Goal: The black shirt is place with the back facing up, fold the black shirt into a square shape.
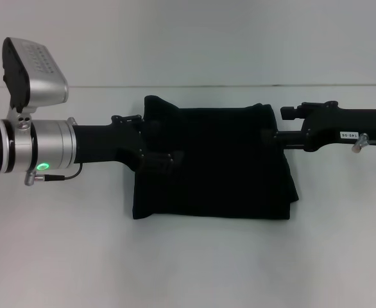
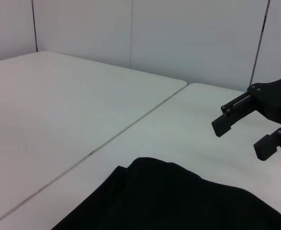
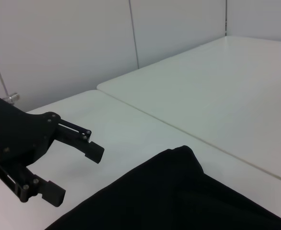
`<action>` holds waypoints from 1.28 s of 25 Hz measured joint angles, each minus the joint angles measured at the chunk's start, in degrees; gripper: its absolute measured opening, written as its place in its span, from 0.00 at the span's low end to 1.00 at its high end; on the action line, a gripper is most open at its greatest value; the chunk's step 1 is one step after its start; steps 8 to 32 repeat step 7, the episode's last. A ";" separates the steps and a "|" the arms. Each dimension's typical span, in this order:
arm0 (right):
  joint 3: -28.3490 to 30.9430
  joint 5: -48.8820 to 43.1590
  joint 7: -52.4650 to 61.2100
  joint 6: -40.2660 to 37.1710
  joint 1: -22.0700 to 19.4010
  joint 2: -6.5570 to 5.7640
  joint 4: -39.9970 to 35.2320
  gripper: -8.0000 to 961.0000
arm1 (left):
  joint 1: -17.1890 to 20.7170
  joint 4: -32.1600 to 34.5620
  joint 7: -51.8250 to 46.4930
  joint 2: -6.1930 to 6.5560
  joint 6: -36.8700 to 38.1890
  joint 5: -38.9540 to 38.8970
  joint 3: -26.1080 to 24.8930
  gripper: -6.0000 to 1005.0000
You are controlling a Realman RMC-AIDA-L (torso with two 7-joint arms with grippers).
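The black shirt (image 1: 220, 173) lies folded into a rough rectangle in the middle of the white table, with one corner bulging at its far left. My left gripper (image 1: 165, 159) hovers over the shirt's left edge. The right wrist view shows it (image 3: 76, 175) open and holding nothing, just beyond the shirt (image 3: 179, 196). My right gripper (image 1: 271, 135) is at the shirt's far right edge. In the left wrist view it (image 2: 241, 139) is also open and empty, above the table just past the shirt (image 2: 169, 201).
The white table (image 1: 188, 269) stretches all round the shirt. A seam (image 1: 188, 85) between two tabletops runs behind the shirt. White wall panels (image 2: 131, 33) stand beyond the tables.
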 joint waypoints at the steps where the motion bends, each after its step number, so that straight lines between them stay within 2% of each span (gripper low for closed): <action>1: 0.00 0.04 0.00 0.00 0.00 0.01 0.10 0.84 | 0.01 0.00 0.00 0.00 0.00 0.02 0.00 0.88; 7: 0.36 0.21 0.03 0.00 0.01 0.55 0.13 0.84 | 0.01 0.04 0.01 0.00 0.00 0.13 0.00 0.88; 32: 0.36 0.21 0.03 0.00 0.01 0.55 0.13 0.84 | 0.01 0.04 0.01 0.00 0.00 0.13 0.00 0.88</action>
